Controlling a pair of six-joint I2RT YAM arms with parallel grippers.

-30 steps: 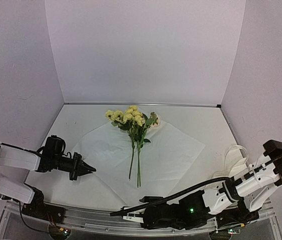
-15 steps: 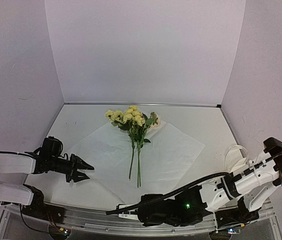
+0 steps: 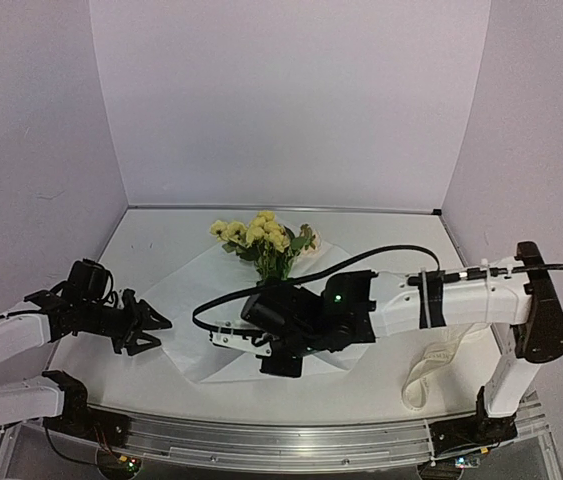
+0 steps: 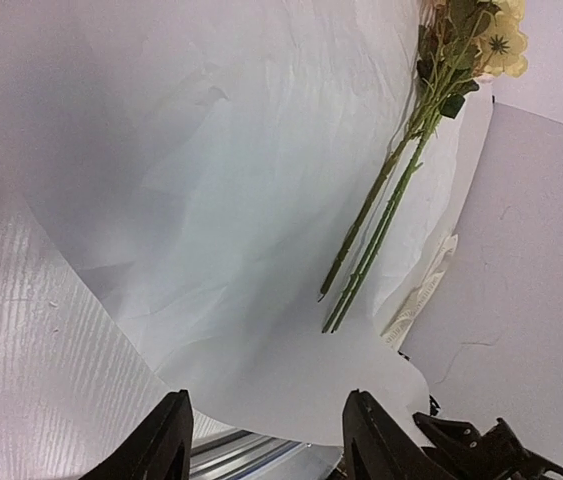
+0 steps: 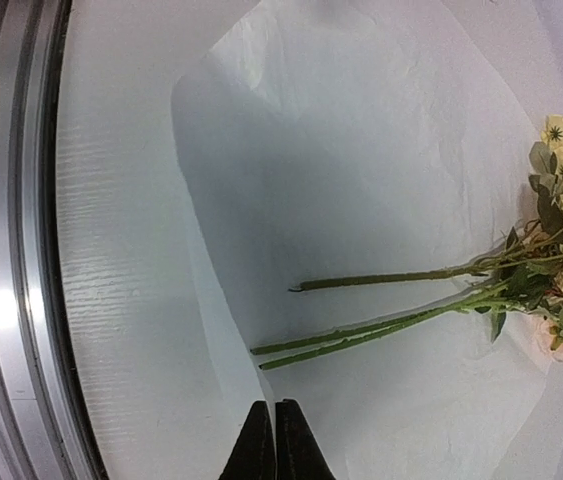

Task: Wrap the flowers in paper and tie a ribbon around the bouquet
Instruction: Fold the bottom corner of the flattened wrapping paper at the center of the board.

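Flowers (image 3: 261, 238) lie on the paper (image 3: 186, 300), blooms toward the back wall and stems (image 5: 381, 320) pointing at the near edge. The sheet is spread on the tabletop (image 3: 151, 235) like a diamond, but with its near corner lifted toward the stems. The ribbon (image 3: 431, 365) lies off the sheet to the right, near the right arm's base, apart from both.

We see the right tool (image 5: 273, 415) reaching across the near half of the sheet, its two fingers pressed tight together, tips low and just short of the stem ends. Whether a pinch of paper is caught between them we cannot tell. The left tool (image 4: 266, 410) hovers just beside the sheet's left corner with its fingers spread, holding nothing.

We judge the wrapping barely begun: nothing is folded over the flowers and the ribbon is untouched. Several things could go wrong from here:
- The sheet is thin, so closed tips dragging across it could crumple or tear it.
- The stems lie loose, and a sweep of the right arm could roll them off line or push the bunch askew.
- Pulling one corner while the others are free would likely slide sheet and flowers together rather than fold.
- The right forearm lies over the middle of the paper, so a fold brought in from the left would meet it
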